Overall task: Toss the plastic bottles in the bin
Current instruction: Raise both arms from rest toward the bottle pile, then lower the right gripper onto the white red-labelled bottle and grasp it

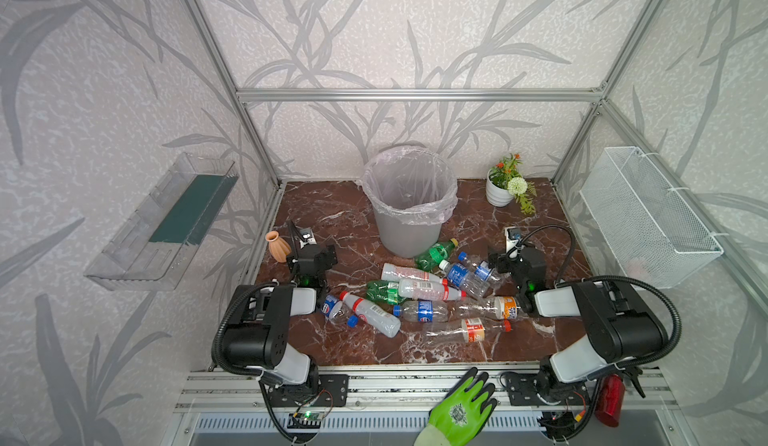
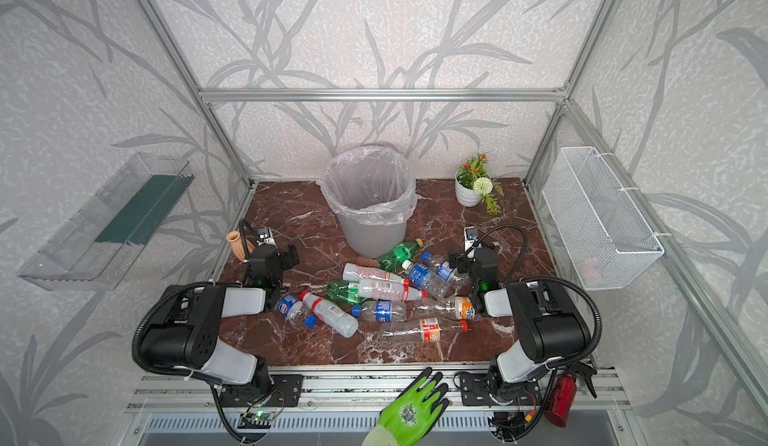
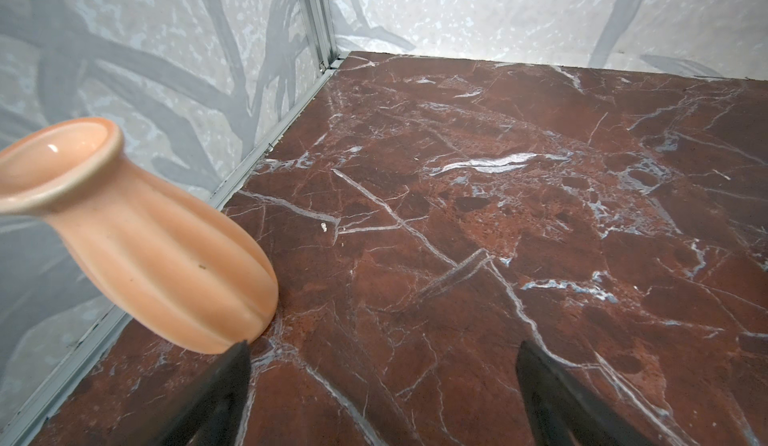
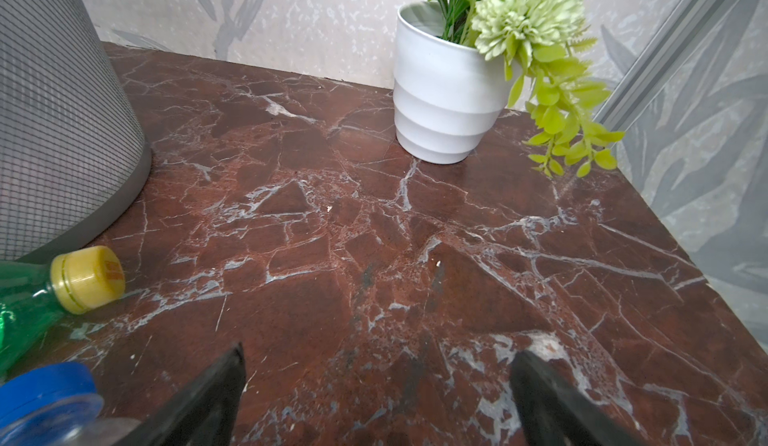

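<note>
Plastic bottles all lie heaped on the counter, at six o'clock from the bin, whose liner looks empty. Nothing is done yet, I judge. My left pincer and right pincer gape, holding nothing.

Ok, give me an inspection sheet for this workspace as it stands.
Surface: red-brown marble-pattern tabletop, no spills seen.
Job's things: small plastic bottles heaped lying mid-table; round grey lined bin upright behind, no bottle visible inside.
Clutter: terracotta ribbed vase at left edge; white ribbed flower pot rear right.
Grippers: left gripper and right gripper open, empty.
Cables: black cable looping off each wrist.
Surroundings: white wire mesh basket, clear plastic wall shelf, green glove at front rail.
</note>
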Controlling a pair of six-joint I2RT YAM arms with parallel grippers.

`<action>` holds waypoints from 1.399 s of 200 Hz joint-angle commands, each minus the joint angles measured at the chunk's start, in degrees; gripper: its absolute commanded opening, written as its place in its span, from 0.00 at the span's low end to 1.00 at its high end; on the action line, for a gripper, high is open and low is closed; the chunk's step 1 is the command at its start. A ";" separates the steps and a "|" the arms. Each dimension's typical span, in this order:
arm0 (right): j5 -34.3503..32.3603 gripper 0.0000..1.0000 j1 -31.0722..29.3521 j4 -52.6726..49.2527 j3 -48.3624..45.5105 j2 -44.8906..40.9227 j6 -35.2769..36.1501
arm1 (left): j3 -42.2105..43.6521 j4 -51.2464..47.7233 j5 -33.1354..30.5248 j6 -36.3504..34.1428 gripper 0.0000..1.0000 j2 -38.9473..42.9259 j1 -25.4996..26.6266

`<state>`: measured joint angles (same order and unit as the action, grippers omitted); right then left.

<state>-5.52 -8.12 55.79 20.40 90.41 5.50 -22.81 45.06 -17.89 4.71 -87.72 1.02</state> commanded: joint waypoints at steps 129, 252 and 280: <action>16.88 0.95 -4.95 -46.79 20.04 -24.01 -6.63 | -19.85 -44.55 1.37 21.86 0.91 20.17 -0.67; 16.95 0.85 -36.55 -70.34 35.82 -6.61 11.97 | -15.78 -52.62 -0.49 32.42 0.93 22.07 0.99; 19.59 0.85 -37.75 -73.37 37.47 -3.87 14.24 | -15.69 -53.66 -0.03 32.94 0.94 21.85 0.95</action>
<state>10.98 -44.77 -13.54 54.96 84.79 16.29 -38.87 -6.09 -16.64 35.53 -66.83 1.89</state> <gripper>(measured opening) 0.847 0.937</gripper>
